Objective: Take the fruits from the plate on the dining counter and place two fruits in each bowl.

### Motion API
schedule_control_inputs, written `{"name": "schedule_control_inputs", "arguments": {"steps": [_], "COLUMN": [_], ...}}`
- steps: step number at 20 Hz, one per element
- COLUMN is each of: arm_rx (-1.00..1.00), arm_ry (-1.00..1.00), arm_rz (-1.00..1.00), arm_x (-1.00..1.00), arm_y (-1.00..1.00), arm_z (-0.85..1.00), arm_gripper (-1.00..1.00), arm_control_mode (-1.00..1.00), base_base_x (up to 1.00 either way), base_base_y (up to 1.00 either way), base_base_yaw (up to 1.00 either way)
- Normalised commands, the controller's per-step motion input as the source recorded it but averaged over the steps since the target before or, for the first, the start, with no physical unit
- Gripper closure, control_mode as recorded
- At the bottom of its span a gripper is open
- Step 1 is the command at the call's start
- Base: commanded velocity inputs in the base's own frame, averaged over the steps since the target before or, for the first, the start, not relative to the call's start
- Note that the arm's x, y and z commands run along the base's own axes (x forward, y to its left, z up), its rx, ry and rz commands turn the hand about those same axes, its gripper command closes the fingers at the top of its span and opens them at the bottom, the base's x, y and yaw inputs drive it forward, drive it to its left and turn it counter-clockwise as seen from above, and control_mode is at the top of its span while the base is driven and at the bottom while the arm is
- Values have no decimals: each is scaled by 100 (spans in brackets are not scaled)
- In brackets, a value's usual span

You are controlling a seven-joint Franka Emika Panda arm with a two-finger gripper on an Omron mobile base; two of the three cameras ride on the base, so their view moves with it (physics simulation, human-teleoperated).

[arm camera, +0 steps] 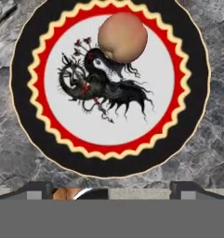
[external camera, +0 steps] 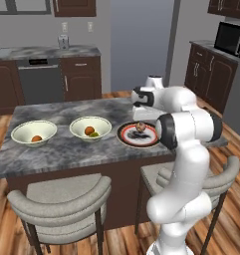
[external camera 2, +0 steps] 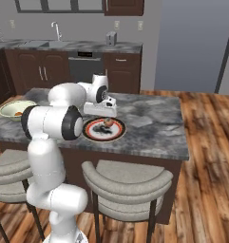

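The plate [arm camera: 28,116], with its white centre, red ring and dark rim, lies on the dining counter [external camera: 66,152]. One peach-brown fruit [arm camera: 122,37] rests on the plate's white centre. My gripper [arm camera: 115,188] hangs open just above the plate [external camera: 124,136], nothing between its fingers, and stands to the near side of the fruit [external camera: 140,128]. The nearer bowl [external camera: 90,128] holds an orange fruit [external camera: 89,130] and a yellow-green one [external camera: 95,134]. The far-left bowl [external camera: 34,132] holds one reddish-orange fruit [external camera: 37,138]. From the right, the gripper [external camera 2: 106,117] sits over the plate [external camera 2: 90,131].
Two grey padded chairs [external camera: 66,204] [external camera 2: 128,182] stand along the counter's near side. Behind are a dishwasher [external camera: 40,79], a back counter with sink and faucet [external camera 2: 54,31], and a microwave [external camera: 230,38] at the right. Bare stone spreads right of the plate [external camera 2: 154,128].
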Motion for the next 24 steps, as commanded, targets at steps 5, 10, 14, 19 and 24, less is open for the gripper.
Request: {"name": "schedule_control_inputs", "arguments": {"steps": [5, 10, 14, 19, 24], "arm_rx": [0, 0, 0, 0, 0], "arm_ry": [1, 0, 1, 1, 3], "arm_rz": [0, 0, 0, 0, 0], "arm_x": [64, 60, 65, 69, 41], "arm_y": [-21, 0, 1, 0, 0], "arm_z": [-37, -35, -23, -34, -35], "arm_gripper": [-100, -100, -100, -100, -100], "arm_control_mode": [-100, -100, -100, -100, -100], "base_base_x": [0, 0, 0, 0, 0], "base_base_y": [0, 0, 0, 0, 0], "base_base_yaw": [0, 0, 0, 0, 0]}}
